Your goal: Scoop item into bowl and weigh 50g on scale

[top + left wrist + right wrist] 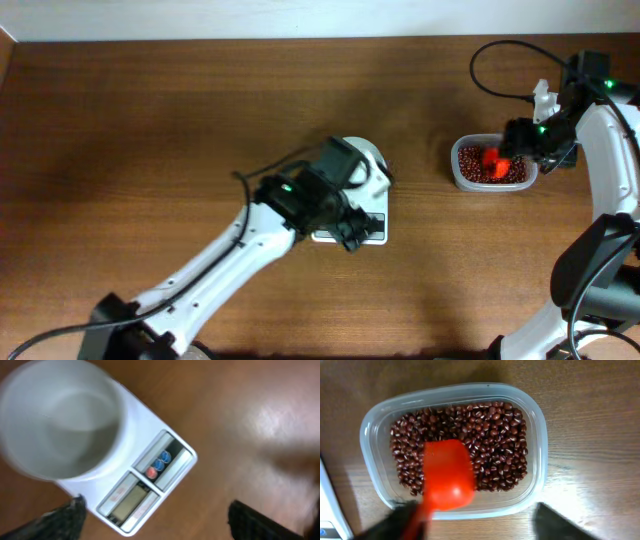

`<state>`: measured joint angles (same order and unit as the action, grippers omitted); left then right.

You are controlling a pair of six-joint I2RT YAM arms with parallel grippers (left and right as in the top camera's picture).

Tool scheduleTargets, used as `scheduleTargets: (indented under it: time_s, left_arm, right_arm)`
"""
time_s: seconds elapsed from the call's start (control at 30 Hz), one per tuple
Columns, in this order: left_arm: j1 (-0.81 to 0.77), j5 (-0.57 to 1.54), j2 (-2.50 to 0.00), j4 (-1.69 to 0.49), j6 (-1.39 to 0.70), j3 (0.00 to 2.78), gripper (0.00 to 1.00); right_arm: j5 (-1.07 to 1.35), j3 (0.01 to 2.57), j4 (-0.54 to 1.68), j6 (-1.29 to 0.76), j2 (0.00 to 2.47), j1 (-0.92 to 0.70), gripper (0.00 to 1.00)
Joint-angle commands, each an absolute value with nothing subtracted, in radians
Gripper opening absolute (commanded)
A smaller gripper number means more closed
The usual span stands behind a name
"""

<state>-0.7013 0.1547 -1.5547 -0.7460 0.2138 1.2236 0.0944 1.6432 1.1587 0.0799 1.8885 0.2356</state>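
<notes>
I have both arms out over the counter (150, 120). The left jaws stand wide apart with nothing between them. They hover above the bowl (60, 420), which sits empty on the scale (145, 427) in the middle of the overhead frame. The right jaws are also spread, above the clear plastic container (540, 435) at the right of the overhead view. The beans (490, 435) all lie in there as a loose layer.

A red scoop (447, 475) rests bowl-down on the beans. Its handle runs toward the lower left of the right wrist view, close beside one finger, and I don't see it clamped.

I expect the beans to be light, hard and free-running, so they would roll off a tilted scoop and scatter on the counter. I can't pinch them. I would grip the handle well back from the scoop's bowl, and that plastic looks stiff and probably a bit slick. The bowl looks light and smooth, and I judge a nudge could slide it on the platform.

The counter is dark wood grain, flat and glossy, with glare in both wrist views. A pale strip of wall (300, 18) runs along the top of the overhead frame.
</notes>
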Motion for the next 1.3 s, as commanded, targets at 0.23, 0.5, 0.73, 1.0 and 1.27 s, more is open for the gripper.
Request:
scheduleTargets:
  time_s: [0.23,0.5,0.73,1.0,1.27]
  left_arm:
    - [-0.799,0.107,-1.758,-0.783,0.425,1.225,1.0]
    - [-0.799,0.107,-1.768,-0.764,0.425,1.225,0.9]
    - [-0.799,0.107,-1.767,-0.76,0.425,1.225,0.87]
    - [-0.798,0.107,-1.767,-0.76,0.425,1.225,0.84]
    - [-0.797,0.107,-1.767,-0.76,0.425,1.225,0.79]
  right_arm:
    - [0.093,1.654,1.156,0.075,1.888,0.236,0.99]
    - [0.126,1.654,1.149,0.071,1.888,0.236,0.99]
    - [0.27,1.654,1.14,0.071,1.888,0.236,0.99]
    - [0.337,1.654,1.126,0.07,1.888,0.236,0.99]
    - [0.337,1.653,1.13,-0.07,1.888,0.236,0.99]
